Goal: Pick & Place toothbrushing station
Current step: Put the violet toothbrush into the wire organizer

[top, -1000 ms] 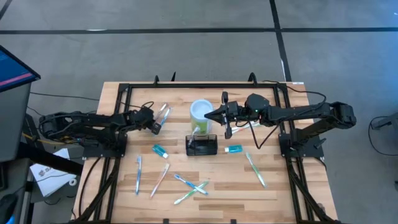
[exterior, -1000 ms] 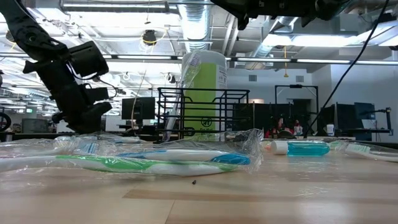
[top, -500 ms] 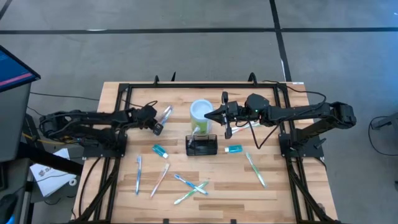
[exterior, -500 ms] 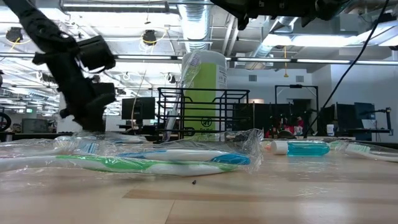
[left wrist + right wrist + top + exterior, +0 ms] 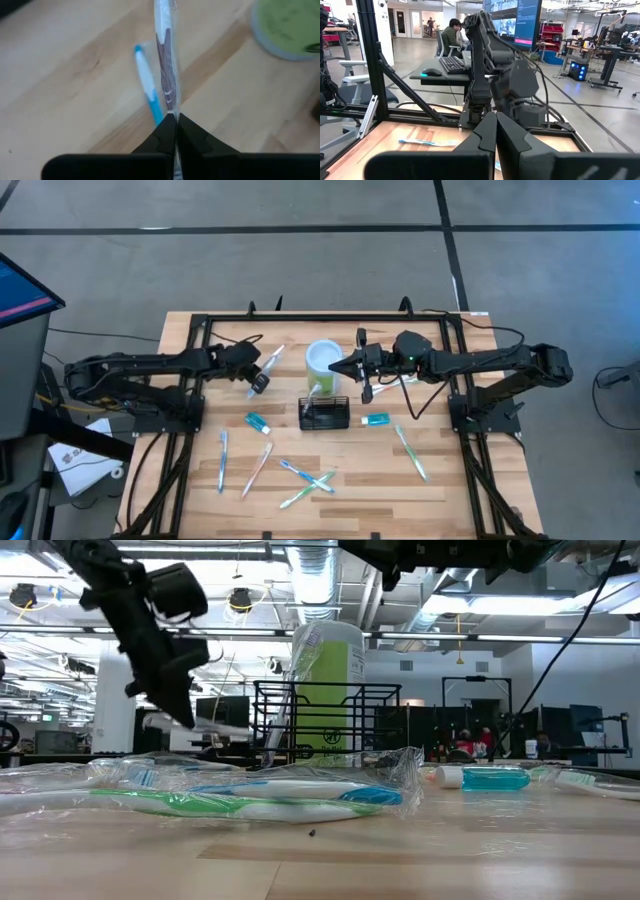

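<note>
Grippers first, going from left to right as we see the table from above; our left gripper point(image 5: 259, 381) is clenched on a wrapped toothbrush point(image 5: 268, 362), held clear of the table point(image 5: 180, 480), its fingertips point(image 5: 170, 131) pinched on the wrapper with a blue-handled toothbrush point(image 5: 148, 85) lying on the wood beneath; the toothbrushing station point(image 5: 324, 415), a black wire-mesh caddy, stands near the table's middle, apart from this gripper on its right and nearer the front edge, just in front of the lime-green cup point(image 5: 324, 361); our right gripper point(image 5: 340, 366) hovers just beside the cup's rim and above the caddy's far side, its fingers pressed together on nothing; a small toothpaste tube point(image 5: 376, 419) lies just right of the caddy.
</note>
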You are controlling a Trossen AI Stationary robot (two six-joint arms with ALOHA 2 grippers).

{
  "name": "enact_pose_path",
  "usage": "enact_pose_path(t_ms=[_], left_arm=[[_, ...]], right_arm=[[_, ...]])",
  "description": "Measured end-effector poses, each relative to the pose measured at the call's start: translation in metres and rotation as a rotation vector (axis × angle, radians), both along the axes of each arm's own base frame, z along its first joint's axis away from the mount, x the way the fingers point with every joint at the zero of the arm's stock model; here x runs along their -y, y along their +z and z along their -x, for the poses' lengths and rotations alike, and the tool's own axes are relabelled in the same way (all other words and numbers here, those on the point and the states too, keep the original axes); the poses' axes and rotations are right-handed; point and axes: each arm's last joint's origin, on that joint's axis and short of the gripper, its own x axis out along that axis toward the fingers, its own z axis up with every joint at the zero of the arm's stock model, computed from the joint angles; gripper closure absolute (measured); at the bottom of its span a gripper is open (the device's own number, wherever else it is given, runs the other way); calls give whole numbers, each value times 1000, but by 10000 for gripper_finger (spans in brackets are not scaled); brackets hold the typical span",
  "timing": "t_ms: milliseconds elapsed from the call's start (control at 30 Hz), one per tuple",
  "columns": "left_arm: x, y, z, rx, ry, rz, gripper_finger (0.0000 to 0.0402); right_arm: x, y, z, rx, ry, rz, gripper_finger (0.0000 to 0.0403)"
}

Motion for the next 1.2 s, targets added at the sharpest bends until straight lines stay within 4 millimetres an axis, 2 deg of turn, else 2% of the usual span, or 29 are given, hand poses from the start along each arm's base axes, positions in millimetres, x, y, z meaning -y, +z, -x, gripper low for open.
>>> enact_pose_path(t_ms=[300,500,900,1033,1200], left_arm=[[16,64,-17,-53,-51,-137,401],[25,96,-21,-39,-76,-184,401],[45,136,-30,66,-188,-243,401],[56,142,-31,89,-240,-248,401],[69,142,-33,87,-311,-254,402]], right_arm=[[0,0,0,0,0,0,403],[0,0,0,0,0,2,403],[2,0,0,2,-59,60,403],[3,1,0,2,-107,101,403],[2,12,-3,16,-112,113,403]])
